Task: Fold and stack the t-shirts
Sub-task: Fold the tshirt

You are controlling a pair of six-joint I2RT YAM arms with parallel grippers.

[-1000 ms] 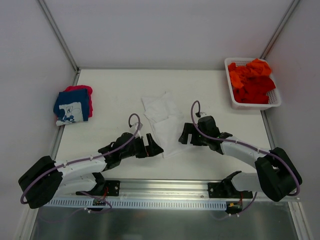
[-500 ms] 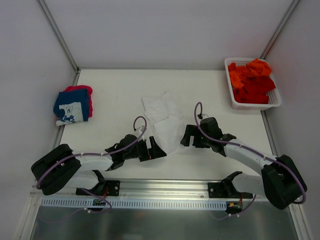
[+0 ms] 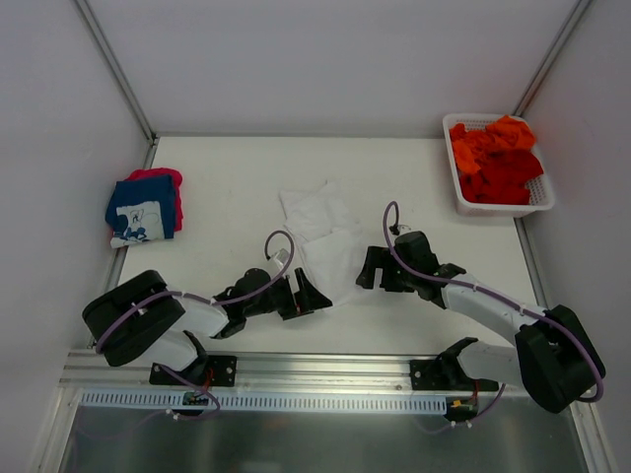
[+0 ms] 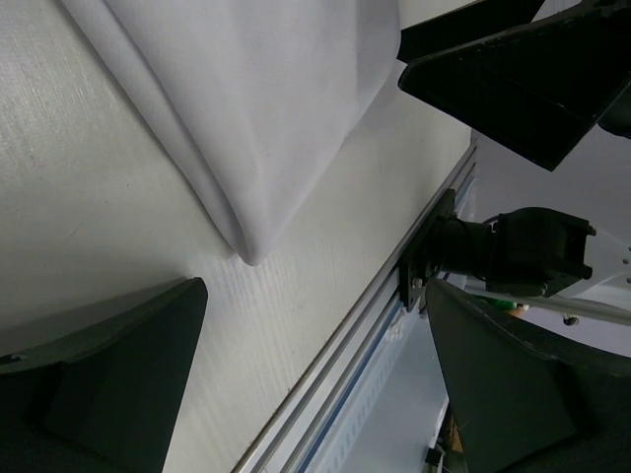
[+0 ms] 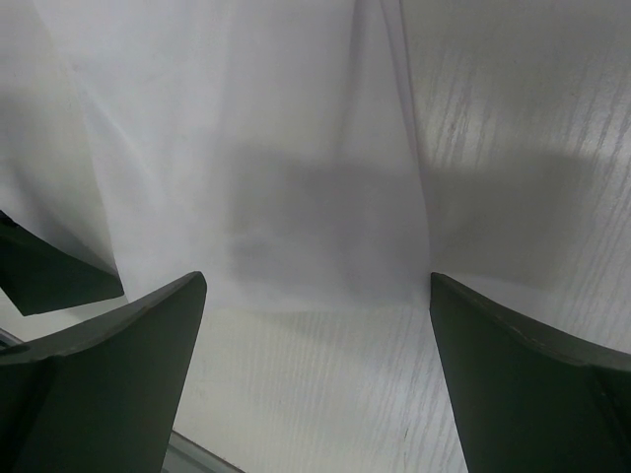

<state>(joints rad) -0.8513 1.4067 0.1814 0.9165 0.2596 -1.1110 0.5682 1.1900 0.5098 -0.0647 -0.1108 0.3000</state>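
Note:
A plain white t-shirt (image 3: 320, 238) lies partly folded in the middle of the table. My left gripper (image 3: 314, 294) is open at its near left corner. In the left wrist view that corner (image 4: 258, 148) lies just ahead of the open gripper (image 4: 315, 370), with only bare table between the fingers (image 4: 108, 370). My right gripper (image 3: 366, 269) is open beside the shirt's near right edge. The right wrist view has the shirt's hem (image 5: 296, 187) just ahead of the open gripper (image 5: 315, 379). A navy tee with white print (image 3: 141, 209) sits folded on a pink-red one (image 3: 161, 177) at the left.
A white lattice basket (image 3: 540, 202) at the back right holds crumpled orange and red tees (image 3: 496, 158). The table's near edge has a metal rail (image 3: 325, 367) where the arm bases are bolted. White walls close in the left, right and back.
The left arm has dropped low and its gripper slid slightly right to the shirt's near left corner. The right gripper shifted a little toward the near edge. Both stayed open.

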